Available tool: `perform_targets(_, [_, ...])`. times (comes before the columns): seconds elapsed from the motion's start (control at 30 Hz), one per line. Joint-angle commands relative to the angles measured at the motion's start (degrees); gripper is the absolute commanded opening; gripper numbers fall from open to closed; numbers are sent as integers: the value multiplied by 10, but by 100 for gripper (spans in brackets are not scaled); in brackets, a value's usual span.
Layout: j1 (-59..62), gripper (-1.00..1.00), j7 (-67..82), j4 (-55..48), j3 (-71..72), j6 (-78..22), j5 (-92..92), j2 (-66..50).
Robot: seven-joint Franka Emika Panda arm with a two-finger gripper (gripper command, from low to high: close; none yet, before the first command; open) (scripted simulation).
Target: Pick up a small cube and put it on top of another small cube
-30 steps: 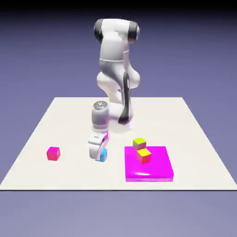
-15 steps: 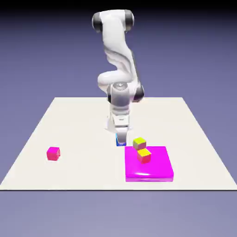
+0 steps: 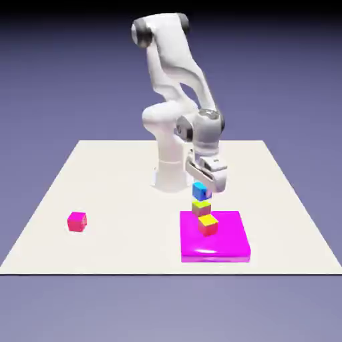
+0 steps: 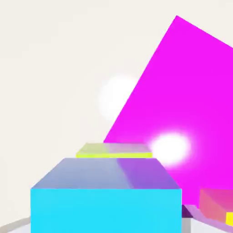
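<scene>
The gripper, clamped on the small cyan cube at frame centre, hangs just above the lime-topped cube. Released off-centre, it could tip onto the magenta slab. The yellow-topped cube just below crowds the drop; the magenta cube at left lies well apart.

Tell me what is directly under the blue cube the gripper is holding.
The lime-topped cube sits just below the blue cube, at the magenta pad's far edge. In the hand view only a strip of its lime top shows; the blue cube covers the rest.
</scene>
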State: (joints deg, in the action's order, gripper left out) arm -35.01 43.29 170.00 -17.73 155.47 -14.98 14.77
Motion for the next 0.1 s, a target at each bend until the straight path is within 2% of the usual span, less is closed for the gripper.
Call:
perform_targets(0.0, [0, 100, 0, 0, 0, 1, 0, 0])
perform_targets(0.07, [0, 100, 0, -3, 2, -23, 0, 21])
